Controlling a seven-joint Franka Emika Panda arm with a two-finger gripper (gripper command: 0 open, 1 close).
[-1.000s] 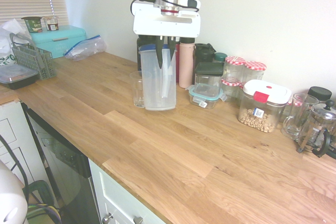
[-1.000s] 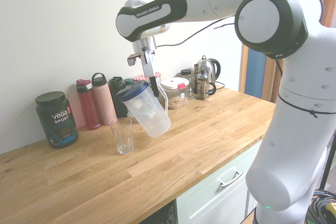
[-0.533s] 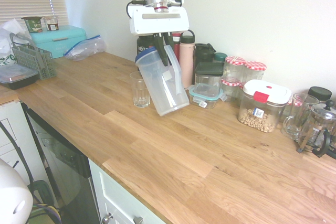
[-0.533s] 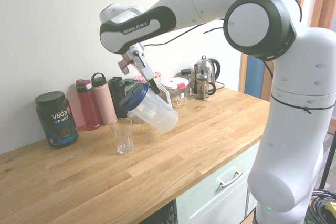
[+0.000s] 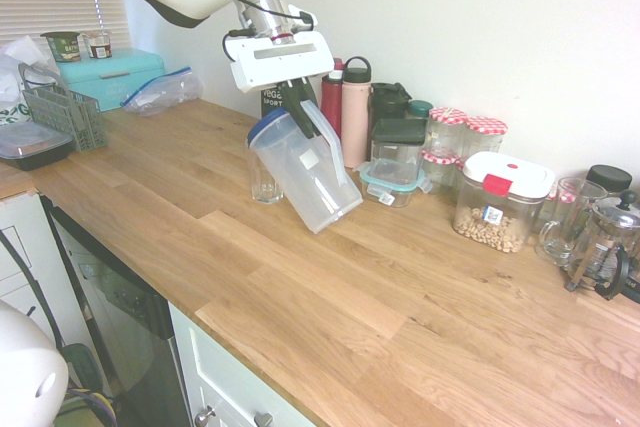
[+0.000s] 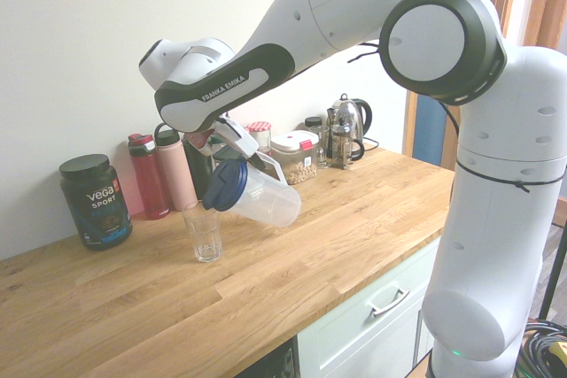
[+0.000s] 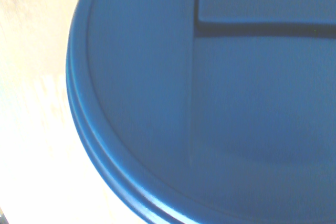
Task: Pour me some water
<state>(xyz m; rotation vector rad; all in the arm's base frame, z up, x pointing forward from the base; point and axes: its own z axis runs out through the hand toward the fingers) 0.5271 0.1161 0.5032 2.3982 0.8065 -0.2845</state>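
Pitcher (image 5: pixel 308 172), one, hung tilted, its handle in my closed pincer (image 5: pixel 299 107); one blue lid (image 6: pixel 226 185) leaned over one glass (image 6: pixel 205 235) on the counter (image 5: pixel 270 287).

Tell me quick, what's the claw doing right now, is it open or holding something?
Claw: closed, holding the tilted clear pitcher by its handle.

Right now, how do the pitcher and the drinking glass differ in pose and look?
The pitcher is tipped well over; the glass stands upright. The pitcher hangs from the gripper, off the counter; the glass rests on it. The pitcher wears a blue lid; the glass has none. Both are see-through.
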